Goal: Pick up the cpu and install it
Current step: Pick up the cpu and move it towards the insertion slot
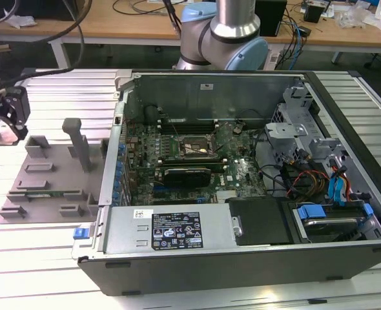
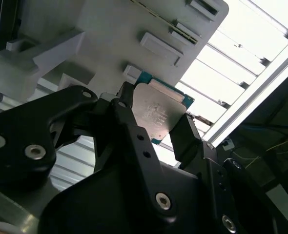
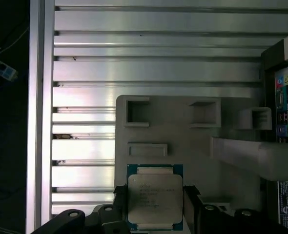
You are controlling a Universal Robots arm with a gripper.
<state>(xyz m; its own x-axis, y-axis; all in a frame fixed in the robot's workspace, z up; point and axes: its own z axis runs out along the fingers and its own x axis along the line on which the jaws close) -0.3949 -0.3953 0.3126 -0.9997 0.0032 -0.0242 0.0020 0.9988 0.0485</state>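
Clasps the small flat square silver-topped cpu (image 3: 155, 197) by opposite edges between clenched fingers of the black gripper (image 3: 155, 204), over the grey moulded plastic tray (image 3: 183, 139); hold level, squeeze evenly, stay clear of tray ribs.

- The exterior view looks down from high and far back. It sees the whole grey tray (image 1: 55, 177) on the counter (image 1: 22, 258), and the open computer case (image 1: 210, 271) just beside the tray.
- The first wrist view looks straight down on the tray (image 3: 183, 141) from near.
- The second wrist view is very near too, tilted, looking along the tray (image 2: 110, 29).
- Both wrist views share the tray and the cpu (image 3: 155, 192) gripped in the pincer (image 3: 155, 204).
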